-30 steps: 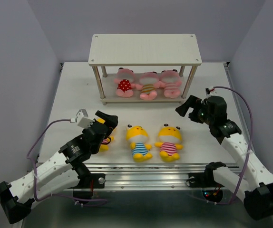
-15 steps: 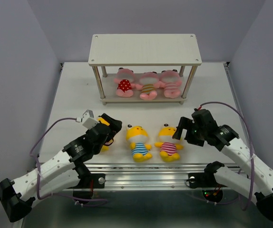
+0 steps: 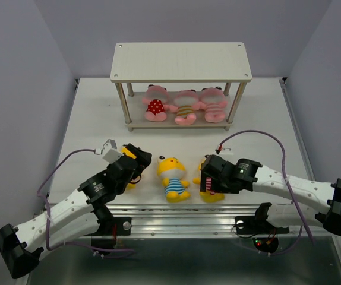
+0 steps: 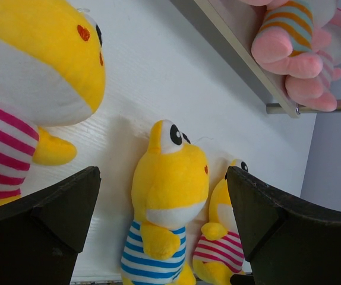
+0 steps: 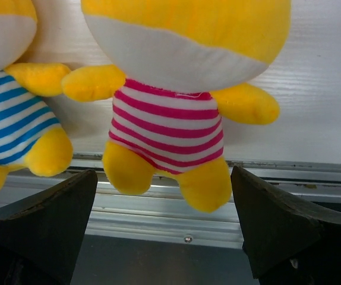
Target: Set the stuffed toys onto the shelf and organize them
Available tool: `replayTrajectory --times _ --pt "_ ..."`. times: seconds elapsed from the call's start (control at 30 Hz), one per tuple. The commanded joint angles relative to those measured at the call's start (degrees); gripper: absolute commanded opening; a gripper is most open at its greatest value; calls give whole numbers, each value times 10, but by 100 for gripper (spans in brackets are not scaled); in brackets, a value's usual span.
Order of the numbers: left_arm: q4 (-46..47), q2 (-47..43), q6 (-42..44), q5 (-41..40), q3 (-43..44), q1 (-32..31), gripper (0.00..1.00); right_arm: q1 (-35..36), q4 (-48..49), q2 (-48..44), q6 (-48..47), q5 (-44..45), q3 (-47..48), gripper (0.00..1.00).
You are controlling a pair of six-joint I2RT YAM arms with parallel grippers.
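White table (image 3: 99,113) in a grey-walled booth, with a two-tier wooden shelf (image 3: 181,61) at the back and two robot arms at the front.
Three pink toys (image 3: 185,107) lie side by side on the shelf's lower board. The left gripper (image 3: 136,161) hangs spread wide, grasping nothing, over the left yellow toy (image 4: 16,89). The right gripper (image 3: 209,178), equally wide and empty, hangs over the right yellow toy (image 5: 167,119). The blue-striped toy (image 3: 171,177) lies between them.

shelf (image 3: 180,61) pale wood | on shelf, pink: dotted toy (image 3: 154,107) red-white; brown-striped toy (image 3: 185,111); pink-striped toy (image 3: 213,107) | before shelf, yellow: blue-striped toy (image 3: 172,178); left toy (image 4: 28,89), right toy (image 5: 170,101) pink-striped
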Motion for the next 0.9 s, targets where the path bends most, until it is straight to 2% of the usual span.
replayTrajectory --times 0.0,0.23,0.47,0.63,0.73,0.77,0.87 --pt "3 -7 -2 -8 -9 0 99 25 -40 16 64 60 32 100" --pt "9 -10 -4 -7 -15 0 99 36 3 19 79 45 -2 100" --pt "13 -13 -3 -5 -17 0 99 36 69 36 77 81 -14 100" --pt "3 -19 -5 -12 -15 0 99 36 63 84 88 114 -10 100" --pt "0 -24 -7 -15 -14 0 99 36 63 105 86 117 -8 91" --pt "-1 -26 -8 -16 -14 0 99 36 63 112 87 116 -9 80" --pt "-5 -28 -8 -20 -13 1 99 36 53 114 95 124 -7 57"
